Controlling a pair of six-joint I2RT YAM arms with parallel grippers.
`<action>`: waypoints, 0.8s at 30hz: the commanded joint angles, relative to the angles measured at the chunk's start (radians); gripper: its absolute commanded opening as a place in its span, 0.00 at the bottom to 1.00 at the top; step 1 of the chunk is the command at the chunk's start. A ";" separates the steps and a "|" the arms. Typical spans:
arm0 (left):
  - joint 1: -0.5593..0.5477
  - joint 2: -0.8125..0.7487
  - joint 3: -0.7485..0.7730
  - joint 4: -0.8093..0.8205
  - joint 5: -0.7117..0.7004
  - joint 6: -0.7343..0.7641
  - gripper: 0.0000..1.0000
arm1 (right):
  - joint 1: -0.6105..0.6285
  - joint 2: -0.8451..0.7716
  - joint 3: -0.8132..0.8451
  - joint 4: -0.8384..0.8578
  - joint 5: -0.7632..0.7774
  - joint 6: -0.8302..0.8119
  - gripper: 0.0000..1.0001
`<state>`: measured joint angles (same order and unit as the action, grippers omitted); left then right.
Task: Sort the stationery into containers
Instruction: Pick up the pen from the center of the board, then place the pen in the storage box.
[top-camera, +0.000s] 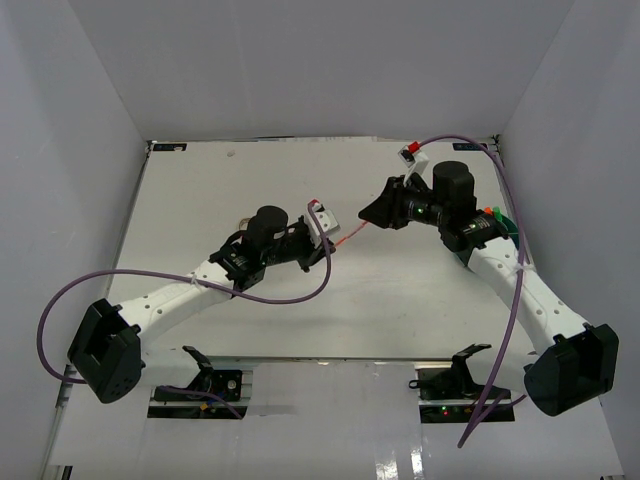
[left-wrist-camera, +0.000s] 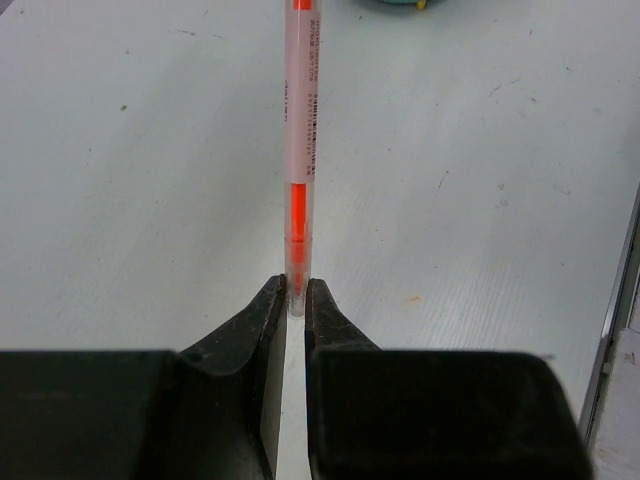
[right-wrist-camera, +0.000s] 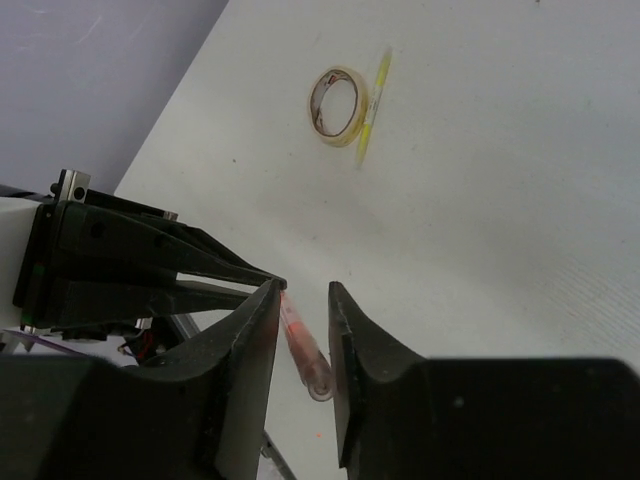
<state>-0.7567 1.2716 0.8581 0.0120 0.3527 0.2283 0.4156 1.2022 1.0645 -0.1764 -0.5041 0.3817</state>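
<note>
Closest to the left wrist camera, the left hand (left-wrist-camera: 296, 292) is clamped on one end of a pink pen (left-wrist-camera: 303, 120), leaving the rest projecting forward above the tabletop (right-wrist-camera: 500, 200). The right hand (right-wrist-camera: 303, 292) stands spread, one finger on either side of the pen's far end, not yet gripping. This is judged a mid-air handover, as the cup (left-wrist-camera: 388, 3) appears to sit nearer the right arm. A tape roll (right-wrist-camera: 335, 105) and a yellow pen (right-wrist-camera: 372, 110) lie just beside each other.
</note>
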 joint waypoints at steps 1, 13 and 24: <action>-0.004 -0.031 -0.010 0.051 0.020 0.002 0.00 | 0.006 0.002 0.028 0.026 0.002 -0.001 0.31; -0.004 -0.020 -0.031 0.082 -0.058 -0.069 0.50 | 0.005 -0.059 0.025 -0.046 0.197 -0.073 0.08; 0.013 0.116 0.084 -0.078 -0.448 -0.329 0.98 | -0.029 -0.199 0.078 -0.185 0.934 -0.217 0.08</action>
<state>-0.7551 1.3628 0.8837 0.0185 0.0597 0.0040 0.4084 1.0397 1.0843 -0.3370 0.1230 0.2291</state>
